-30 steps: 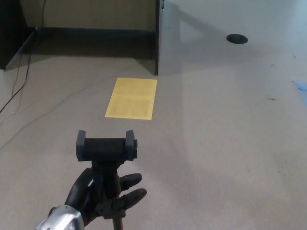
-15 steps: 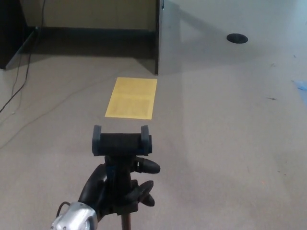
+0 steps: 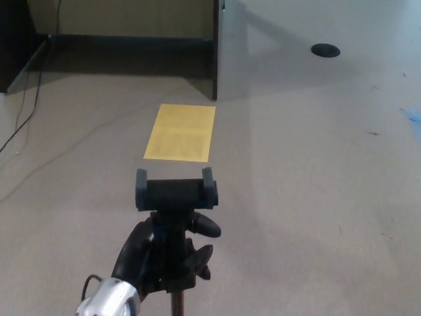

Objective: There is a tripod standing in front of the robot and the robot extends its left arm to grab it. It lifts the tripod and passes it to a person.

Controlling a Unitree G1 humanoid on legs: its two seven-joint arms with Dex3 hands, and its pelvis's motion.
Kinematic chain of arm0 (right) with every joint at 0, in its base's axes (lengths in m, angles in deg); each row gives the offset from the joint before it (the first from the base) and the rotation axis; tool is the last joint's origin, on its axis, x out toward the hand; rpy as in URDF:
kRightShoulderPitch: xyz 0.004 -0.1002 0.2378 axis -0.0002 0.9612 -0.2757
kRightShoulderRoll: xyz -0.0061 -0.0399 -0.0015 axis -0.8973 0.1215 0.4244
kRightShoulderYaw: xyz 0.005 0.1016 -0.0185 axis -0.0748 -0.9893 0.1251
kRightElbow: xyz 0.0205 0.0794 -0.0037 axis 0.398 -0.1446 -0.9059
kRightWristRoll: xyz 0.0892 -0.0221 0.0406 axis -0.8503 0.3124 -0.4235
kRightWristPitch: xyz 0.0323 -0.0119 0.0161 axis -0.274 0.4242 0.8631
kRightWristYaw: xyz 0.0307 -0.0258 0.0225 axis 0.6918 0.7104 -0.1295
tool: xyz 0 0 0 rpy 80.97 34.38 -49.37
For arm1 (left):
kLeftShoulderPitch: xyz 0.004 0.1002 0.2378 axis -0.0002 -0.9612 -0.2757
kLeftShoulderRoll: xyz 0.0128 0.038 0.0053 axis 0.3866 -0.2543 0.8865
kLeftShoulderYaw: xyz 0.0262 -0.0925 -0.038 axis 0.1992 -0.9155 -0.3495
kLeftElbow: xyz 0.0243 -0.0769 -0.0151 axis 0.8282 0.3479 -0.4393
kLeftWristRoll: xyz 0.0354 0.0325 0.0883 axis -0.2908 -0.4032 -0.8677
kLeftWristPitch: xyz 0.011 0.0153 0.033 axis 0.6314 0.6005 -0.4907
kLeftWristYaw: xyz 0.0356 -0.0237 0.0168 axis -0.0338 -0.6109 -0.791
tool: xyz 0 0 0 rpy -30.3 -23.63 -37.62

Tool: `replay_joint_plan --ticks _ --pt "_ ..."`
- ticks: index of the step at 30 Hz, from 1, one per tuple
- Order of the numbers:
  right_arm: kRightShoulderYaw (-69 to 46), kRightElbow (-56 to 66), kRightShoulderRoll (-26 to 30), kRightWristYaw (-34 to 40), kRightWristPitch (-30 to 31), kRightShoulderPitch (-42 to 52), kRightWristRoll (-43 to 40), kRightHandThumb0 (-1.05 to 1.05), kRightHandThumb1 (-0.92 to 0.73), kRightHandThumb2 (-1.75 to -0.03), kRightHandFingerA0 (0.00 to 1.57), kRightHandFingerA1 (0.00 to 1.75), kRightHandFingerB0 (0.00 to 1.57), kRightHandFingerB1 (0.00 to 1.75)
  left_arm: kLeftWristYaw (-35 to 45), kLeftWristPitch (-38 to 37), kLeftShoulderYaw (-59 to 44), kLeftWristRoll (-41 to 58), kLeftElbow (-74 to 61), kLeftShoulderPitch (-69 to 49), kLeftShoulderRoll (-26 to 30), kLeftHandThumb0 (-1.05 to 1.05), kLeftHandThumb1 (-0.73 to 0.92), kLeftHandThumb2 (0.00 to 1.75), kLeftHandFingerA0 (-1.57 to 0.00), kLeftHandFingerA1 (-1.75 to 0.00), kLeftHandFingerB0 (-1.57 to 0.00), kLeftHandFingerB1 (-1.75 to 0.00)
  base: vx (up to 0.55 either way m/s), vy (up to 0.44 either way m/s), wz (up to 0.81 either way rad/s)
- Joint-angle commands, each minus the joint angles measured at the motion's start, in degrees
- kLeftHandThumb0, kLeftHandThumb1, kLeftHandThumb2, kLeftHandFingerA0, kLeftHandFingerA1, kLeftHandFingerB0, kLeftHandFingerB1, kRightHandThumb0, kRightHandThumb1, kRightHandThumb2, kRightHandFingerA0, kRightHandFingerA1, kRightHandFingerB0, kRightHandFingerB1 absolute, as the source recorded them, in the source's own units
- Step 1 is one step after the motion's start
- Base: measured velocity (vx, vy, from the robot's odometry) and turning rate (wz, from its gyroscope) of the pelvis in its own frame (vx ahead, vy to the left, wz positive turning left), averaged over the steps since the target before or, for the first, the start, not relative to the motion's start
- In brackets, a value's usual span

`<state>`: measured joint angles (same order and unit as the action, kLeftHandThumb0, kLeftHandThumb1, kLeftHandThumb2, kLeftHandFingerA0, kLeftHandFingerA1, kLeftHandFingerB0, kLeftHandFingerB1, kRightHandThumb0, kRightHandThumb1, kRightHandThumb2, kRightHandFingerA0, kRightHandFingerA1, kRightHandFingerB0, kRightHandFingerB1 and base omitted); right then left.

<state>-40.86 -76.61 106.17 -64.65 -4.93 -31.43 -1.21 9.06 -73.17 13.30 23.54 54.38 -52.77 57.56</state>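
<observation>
My left hand [image 3: 161,253] is wrapped around the tripod [image 3: 175,217] just below its head, thumb on one side and the two thick fingers [image 3: 205,227] curled round the other, so the neck is clamped between them. The tripod stands upright directly in front of me, low in the head view, its phone-style clamp [image 3: 175,189] at the top with the two end jaws pointing up. Past it a yellow sheet [image 3: 181,133] lies flat on the floor, well apart. My right hand is out of sight, and no person shows yet.

I judge the tripod to be stiff and fairly light, but top-heavy and long below my grip, so it will want to swing like a pendulum once the legs hang free. The plastic and metal look smooth, so a loose hold could let it twist. The neck under the clamp is the sensible place to hold it.
</observation>
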Motion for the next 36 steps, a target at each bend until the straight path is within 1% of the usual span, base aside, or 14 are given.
replay_joint_plan --ticks 1,3,7,10,11,12,13,15,17,21,23,26,31,36 --pt "0.04 0.34 1.21 -0.23 1.31 -0.19 0.44 -0.38 -0.66 -0.60 0.64 0.40 0.50 0.36 -0.55 -0.98 -0.19 1.03 -4.61 1.34 -1.13 0.03 0.81 0.86 -0.88 -1.52 -0.74 -1.23 0.00 0.000 0.00" --pt "0.00 0.20 1.17 -0.28 1.32 -0.25 0.36 -0.38 -0.66 -0.60 0.65 0.41 0.50 0.36 -0.53 0.69 0.25 0.88 -7.31 2.22 -1.32 0.02 0.83 0.83 -0.89 -1.53 -0.75 -1.24 0.00 0.000 0.00" --pt "0.26 0.06 1.27 -0.01 1.46 -0.34 0.72 -0.39 -0.67 -0.61 0.67 0.42 0.50 0.37 -0.54 -0.14 1.92 -0.76 -9.73 5.66 -1.31 0.03 0.77 0.92 -0.93 -1.53 -0.76 -1.27 0.00 0.000 0.00" --pt "0.17 0.14 1.35 -0.01 1.49 -0.22 0.69 -0.38 -0.67 -0.60 0.67 0.41 0.52 0.37 -0.82 1.23 2.57 -0.33 -10.66 7.34 -1.92 0.02 0.79 0.88 -0.95 -1.52 -0.76 -1.27 0.00 0.000 0.00" --pt "0.20 0.75 1.52 -0.30 1.63 0.02 0.73 -0.38 -0.68 -0.61 0.65 0.41 0.52 0.37 -1.26 2.06 3.15 -1.13 -11.06 9.35 -2.09 0.03 0.81 0.86 -0.98 -1.48 -0.76 -1.23 0.00 0.000 0.00" --pt "0.19 0.79 1.52 -0.31 1.66 0.04 0.74 -0.39 -0.68 -0.61 0.66 0.41 0.52 0.37 -1.35 2.21 3.22 -1.07 -11.13 9.38 -2.03 -0.06 0.84 0.76 -0.94 -1.38 -0.75 -1.11 0.00 0.000 0.00" --pt "0.25 0.70 1.54 -0.19 1.62 0.05 0.87 -0.39 -0.68 -0.61 0.66 0.41 0.52 0.37 -1.13 1.62 3.68 -1.43 -10.68 11.22 -2.13 0.06 0.82 0.87 -0.98 -1.50 -0.74 -1.23 0.00 0.000 0.00" --pt "0.05 0.74 1.56 -0.44 1.57 0.24 0.62 -0.39 -0.67 -0.61 0.67 0.41 0.52 0.37 -0.73 2.42 3.98 -0.60 -10.32 13.58 -2.81 0.05 0.84 0.84 -0.97 -1.50 -0.74 -1.21 0.00 0.000 0.00" --pt "0.21 0.50 1.70 -0.19 1.64 0.10 0.96 -0.39 -0.67 -0.60 0.67 0.42 0.53 0.37 -1.11 7.45 4.86 -0.08 -12.12 16.20 -4.06 0.02 0.86 0.78 -0.92 -1.54 -0.72 -1.23 0.00 0.000 0.00" --pt "0.36 0.36 1.50 -0.32 1.56 -0.18 1.23 -0.39 -0.67 -0.60 0.65 0.41 0.53 0.37 0.14 7.64 6.99 -1.04 -12.03 20.20 -4.36 -0.01 0.79 0.83 -0.96 -1.45 -0.75 -1.24 0.00 0.000 0.00" --pt "0.48 0.66 1.67 -0.34 1.57 0.07 1.47 -0.40 -0.68 -0.61 0.65 0.41 0.52 0.37 -0.40 9.09 8.22 -1.50 -12.03 22.69 -5.38 -0.11 0.73 0.84 -1.03 -1.37 -0.81 -1.16 0.00 0.000 0.00" --pt "0.39 0.58 1.50 -0.30 1.89 -0.96 1.46 -0.41 -0.67 -0.61 0.64 0.41 0.51 0.37 -0.58 13.11 9.40 -1.22 -11.61 29.32 -7.79 -0.17 0.73 0.82 -1.02 -1.40 -0.83 -1.17 0.00 0.000 0.00" --pt "0.49 1.34 1.78 -0.68 2.15 -0.85 1.58 -0.40 -0.68 -0.61 0.65 0.41 0.53 0.37 -1.20 13.08 12.59 -4.14 -10.88 34.97 -9.86 -0.18 0.75 0.75 -0.97 -1.44 -0.79 -1.22 0.00 0.000 0.00" --pt "0.25 0.82 1.76 -1.34 2.80 -2.07 1.22 -0.40 -0.67 -0.61 0.64 0.41 0.51 0.37 -2.35 15.12 13.99 -3.81 -8.01 42.16 -13.93 -0.16 0.75 0.75 -0.96 -1.44 -0.79 -1.17 0.00 0.000 0.00"
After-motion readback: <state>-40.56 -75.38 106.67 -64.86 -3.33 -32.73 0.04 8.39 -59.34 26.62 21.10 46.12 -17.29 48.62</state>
